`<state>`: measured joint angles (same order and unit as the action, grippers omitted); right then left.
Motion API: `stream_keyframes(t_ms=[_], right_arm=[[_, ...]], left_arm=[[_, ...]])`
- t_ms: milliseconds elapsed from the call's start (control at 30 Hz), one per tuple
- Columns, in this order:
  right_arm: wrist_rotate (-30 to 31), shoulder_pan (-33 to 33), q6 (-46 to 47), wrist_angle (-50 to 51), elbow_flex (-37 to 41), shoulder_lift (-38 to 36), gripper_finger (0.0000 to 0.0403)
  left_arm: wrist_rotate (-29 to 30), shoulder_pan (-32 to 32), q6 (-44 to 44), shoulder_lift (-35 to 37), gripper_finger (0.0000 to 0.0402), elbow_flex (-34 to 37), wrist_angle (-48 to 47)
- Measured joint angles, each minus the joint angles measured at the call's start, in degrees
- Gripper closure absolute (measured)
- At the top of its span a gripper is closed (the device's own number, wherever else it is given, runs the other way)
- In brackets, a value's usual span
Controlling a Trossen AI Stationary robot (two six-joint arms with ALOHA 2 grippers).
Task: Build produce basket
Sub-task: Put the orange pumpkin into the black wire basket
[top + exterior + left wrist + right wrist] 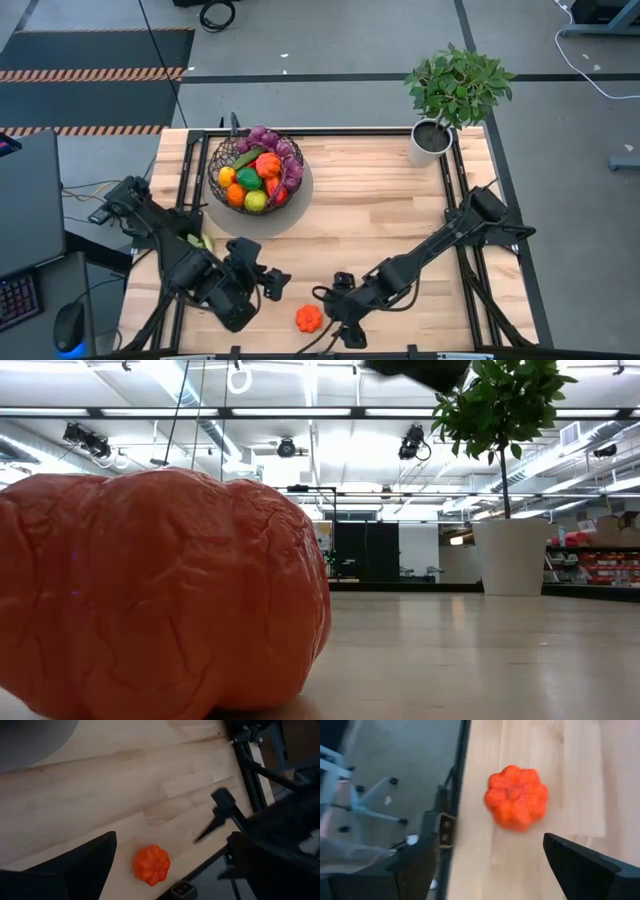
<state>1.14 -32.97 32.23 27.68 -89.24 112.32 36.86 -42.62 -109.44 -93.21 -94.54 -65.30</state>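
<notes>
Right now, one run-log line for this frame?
basket: loaded with produce | orange pumpkin: loose at table's near edge | right pincer: open beside pumpkin | left pincer: near, open

Bright orange-red on the small ribbed pumpkin point(308, 318), wrinkled and glossy up close in the low view point(160, 600). Pale blond wood with faint plank seams across the surface point(380, 210). Dark brown-black wire mesh on the basket point(222, 153), filled with produce point(257, 175): purple at the back, orange, red, green and yellow-green in front. Matte black on both arms, the left tool point(273, 284) and the right tool point(340, 307). White pot point(431, 142) under deep green leaves point(460, 85). Grey floor point(350, 40) with black lines, plus orange-and-black hazard stripes point(90, 73) at the far left.
</notes>
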Motion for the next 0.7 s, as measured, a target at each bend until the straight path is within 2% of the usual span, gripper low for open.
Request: stream_keyframes(t_ms=[267,433,700], right_arm=[[6.6,0.0,-3.5,-6.5,0.0,4.7,0.0008],[6.7,0.1,-3.9,-12.5,0.0,8.8,0.0004],[6.9,2.5,-3.5,-14.4,0.0,11.5,0.0003]], left_arm=[[4.4,-3.2,-4.2,0.0,0.0002,0.0,-0.1],[5.1,-4.7,-6.9,0.0,0.0002,0.0,1.2],[5.1,-5.3,-7.4,0.0,0.0002,0.0,2.5]])
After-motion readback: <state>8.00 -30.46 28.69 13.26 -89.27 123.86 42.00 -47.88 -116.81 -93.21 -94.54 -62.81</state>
